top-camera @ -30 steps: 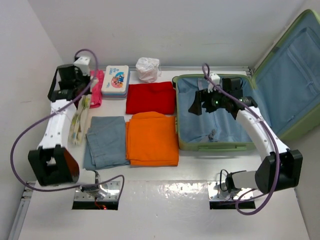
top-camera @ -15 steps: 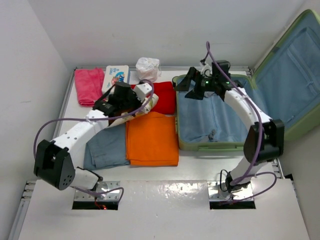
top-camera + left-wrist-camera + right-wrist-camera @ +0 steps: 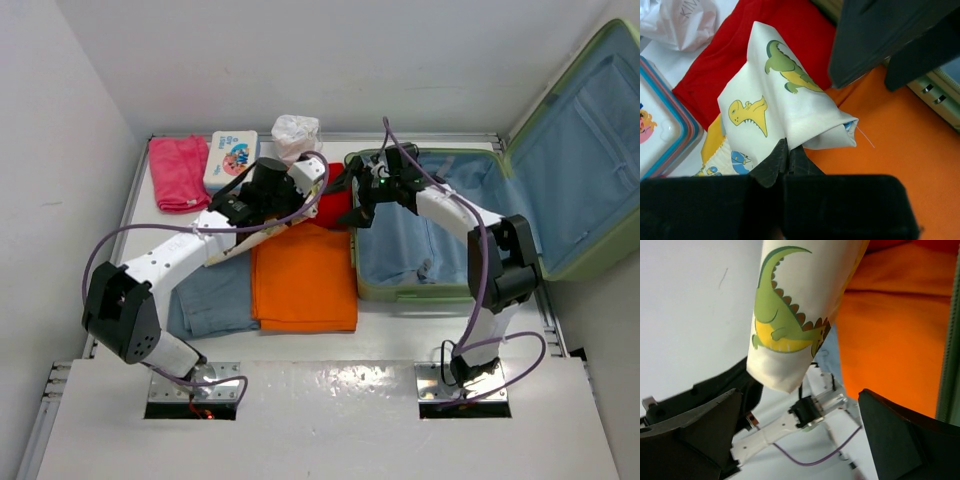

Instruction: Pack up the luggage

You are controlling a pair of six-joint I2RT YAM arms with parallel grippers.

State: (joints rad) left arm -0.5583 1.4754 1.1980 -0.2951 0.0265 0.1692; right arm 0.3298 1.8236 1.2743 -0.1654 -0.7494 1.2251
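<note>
While the left hand (image 3: 785, 152) pinches the dinosaur cloth (image 3: 785, 100), hiding its near end, the right hand (image 3: 797, 432) stands spread.

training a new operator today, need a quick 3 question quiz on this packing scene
1. True or false: the left end effector is shut on the dinosaur-print cloth.
2. Fill in: the right end effector is ____ (open or shut).
3. Relative to the luggage, the orange garment lies: A) inside B) beside it, on the table C) on its lid
Key: 1 true; 2 open; 3 B
</note>
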